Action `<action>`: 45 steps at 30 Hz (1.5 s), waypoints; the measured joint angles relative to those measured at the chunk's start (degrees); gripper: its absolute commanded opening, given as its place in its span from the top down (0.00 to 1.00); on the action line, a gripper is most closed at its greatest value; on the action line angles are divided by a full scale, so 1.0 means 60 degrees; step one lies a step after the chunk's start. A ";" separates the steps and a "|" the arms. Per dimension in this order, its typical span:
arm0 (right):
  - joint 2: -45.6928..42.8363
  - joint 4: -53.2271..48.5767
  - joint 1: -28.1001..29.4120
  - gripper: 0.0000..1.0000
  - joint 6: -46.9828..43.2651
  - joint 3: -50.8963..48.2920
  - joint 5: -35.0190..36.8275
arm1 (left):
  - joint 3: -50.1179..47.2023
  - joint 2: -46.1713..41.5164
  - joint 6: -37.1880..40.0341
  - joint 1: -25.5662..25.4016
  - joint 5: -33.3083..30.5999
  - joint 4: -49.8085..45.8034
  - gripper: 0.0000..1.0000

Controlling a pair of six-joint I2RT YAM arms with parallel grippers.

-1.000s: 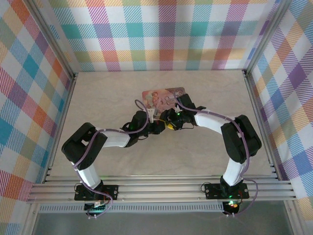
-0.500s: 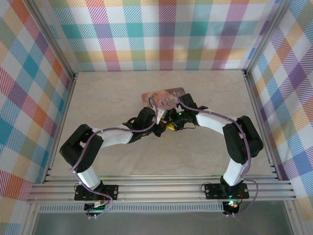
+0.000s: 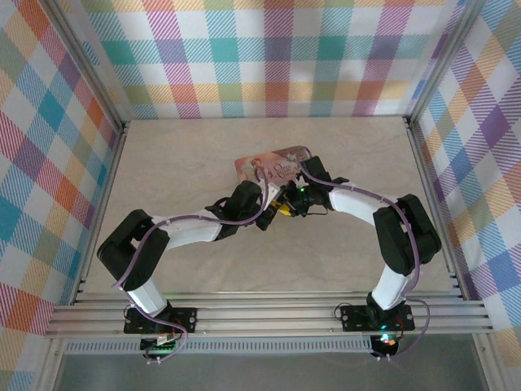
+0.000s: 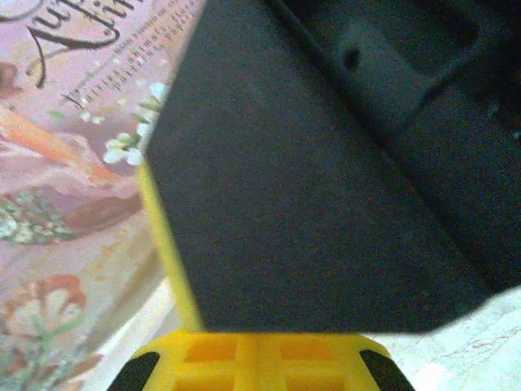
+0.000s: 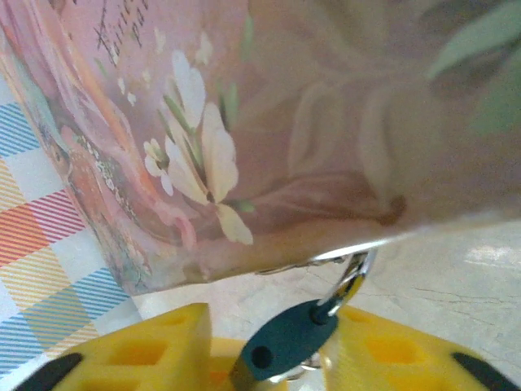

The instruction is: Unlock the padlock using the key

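**Padlock between the right pads, beside the pink box**

Top external view. Pale marbled table (image 3: 187,155), walled in multicoloured plaid. Flat pink picture-printed box (image 3: 273,165) lies at mid-table. Both arms reach inward and meet just at its near edge: left gripper (image 3: 268,214) and right gripper (image 3: 285,207) side by side, a spot of yellow pad showing between them.

Left wrist view. Left gripper (image 4: 252,364): yellow pads closed together at the bottom edge; what they hold, if anything, cannot be told. A large black block (image 4: 326,163) of the other arm stands directly in front. The pink box lies to the picture's left.

Right wrist view. Right gripper (image 5: 269,352): yellow pads part-way apart. Small blue-bodied padlock (image 5: 281,342) sits between them, just below the box's edge, its thin pale metal shackle (image 5: 352,277) rising towards the box. One pad lies against the body; a slim gap shows at the other. Whether it is gripped cannot be told.
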 measured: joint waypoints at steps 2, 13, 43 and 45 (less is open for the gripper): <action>-0.0040 -0.0036 0.0000 0.75 -0.0025 -0.0051 0.0102 | 0.0000 -0.0022 0.0135 -0.0015 -0.0022 -0.0047 1.00; -0.0175 0.0000 0.0004 1.00 0.0022 -0.0219 0.0182 | 0.0000 -0.0025 0.0608 -0.0113 -0.0095 -0.0197 1.00; -0.1191 0.2488 -0.0525 1.00 0.1446 -0.2860 0.0765 | -0.0911 -0.1417 -0.3497 0.0729 0.0674 0.0036 0.63; -0.1355 0.2269 -0.0627 1.00 0.1260 -0.2841 0.0761 | -0.0925 -0.1417 -0.3599 0.0736 0.0667 0.0051 0.63</action>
